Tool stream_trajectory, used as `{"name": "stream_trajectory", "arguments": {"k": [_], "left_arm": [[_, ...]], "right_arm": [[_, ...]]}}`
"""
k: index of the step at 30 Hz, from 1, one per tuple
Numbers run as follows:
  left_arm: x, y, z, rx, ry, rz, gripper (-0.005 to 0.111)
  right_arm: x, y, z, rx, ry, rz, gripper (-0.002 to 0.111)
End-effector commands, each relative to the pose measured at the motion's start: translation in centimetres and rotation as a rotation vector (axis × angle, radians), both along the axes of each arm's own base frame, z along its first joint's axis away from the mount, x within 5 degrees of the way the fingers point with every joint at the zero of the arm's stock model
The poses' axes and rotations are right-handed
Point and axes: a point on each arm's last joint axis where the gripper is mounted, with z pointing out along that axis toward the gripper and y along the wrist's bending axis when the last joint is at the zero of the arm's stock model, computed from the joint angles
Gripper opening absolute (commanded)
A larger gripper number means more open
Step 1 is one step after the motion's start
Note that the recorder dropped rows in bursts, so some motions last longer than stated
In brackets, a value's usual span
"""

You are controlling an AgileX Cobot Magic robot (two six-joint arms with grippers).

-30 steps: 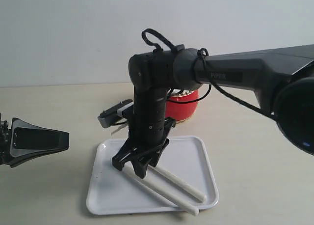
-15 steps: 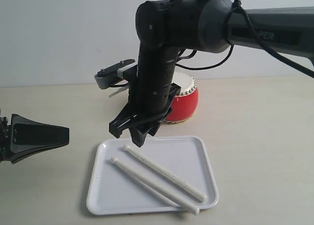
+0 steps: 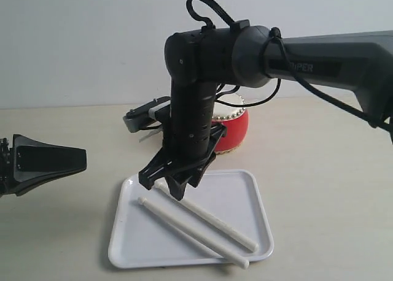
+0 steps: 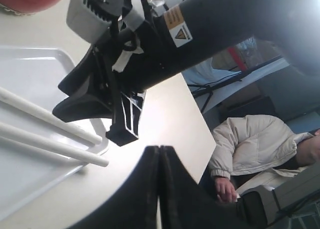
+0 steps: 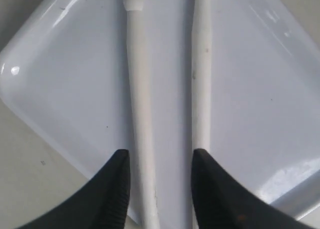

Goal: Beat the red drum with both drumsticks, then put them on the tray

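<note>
Two cream-white drumsticks (image 3: 193, 232) (image 3: 216, 223) lie side by side on the white tray (image 3: 132, 239), free of any grip. My right gripper (image 3: 174, 192) hangs open just above their rounded ends, empty. From its wrist I see both drumsticks (image 5: 140, 89) (image 5: 201, 79) running away from my right gripper (image 5: 160, 156) across the tray (image 5: 65, 74). The red drum (image 3: 236, 130) stands behind the tray, partly hidden by the right arm. My left gripper (image 3: 80, 160) is shut and empty at the far left, away from the tray; the left gripper (image 4: 159, 151) shows pressed fingers.
The right arm's black wrist (image 3: 193, 115) and its camera mount (image 3: 144, 117) stand over the tray's back left. In the left wrist view a person in a pale jacket (image 4: 250, 149) sits beyond the table edge (image 4: 200, 119). Bare tabletop lies right of the tray.
The right gripper, low over the drumsticks on the tray a second ago, has lifted off them and stands open above their ends. Both sticks stay on the tray. The left arm has risen slightly.
</note>
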Motion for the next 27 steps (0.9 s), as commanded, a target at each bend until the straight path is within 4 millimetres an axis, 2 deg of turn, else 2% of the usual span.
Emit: {"name": "stream_trajectory", "arguments": {"k": [1, 3, 6, 8, 12, 17, 22, 27], "left_arm": [[0.0, 0.1, 0.3, -0.007, -0.025, 0.010, 0.000], [-0.1, 0.1, 0.2, 0.010, -0.028, 0.007, 0.000], [-0.7, 0.2, 0.8, 0.069, -0.041, 0.017, 0.000], [-1.4, 0.4, 1.2, 0.115, -0.060, 0.053, 0.000], [-3.6, 1.1, 1.3, 0.238, -0.096, 0.181, 0.000], [-6.8, 2.2, 2.0, 0.262, -0.121, 0.426, 0.000], [-10.5, 2.7, 3.3, 0.221, -0.183, 0.562, 0.000], [-14.5, 2.9, 4.0, 0.243, -0.204, 0.616, 0.000]], "right_arm": [[-0.4, -1.3, 3.4, -0.014, -0.101, -0.017, 0.018], [-1.7, -2.9, 6.0, -0.017, -0.148, -0.021, 0.001], [-4.2, -6.3, 9.9, 0.061, -0.241, -0.098, 0.000], [-6.2, -9.1, 11.3, 0.110, -0.297, -0.154, 0.000], [-11.7, -14.9, 13.3, 0.197, -0.457, -0.263, 0.000], [-18.7, -20.6, 15.7, 0.337, -0.681, -0.317, 0.000], [-24.6, -24.9, 15.7, 0.473, -0.833, -0.353, 0.000], [-27.8, -27.4, 14.9, 0.563, -0.970, -0.362, 0.000]]}}
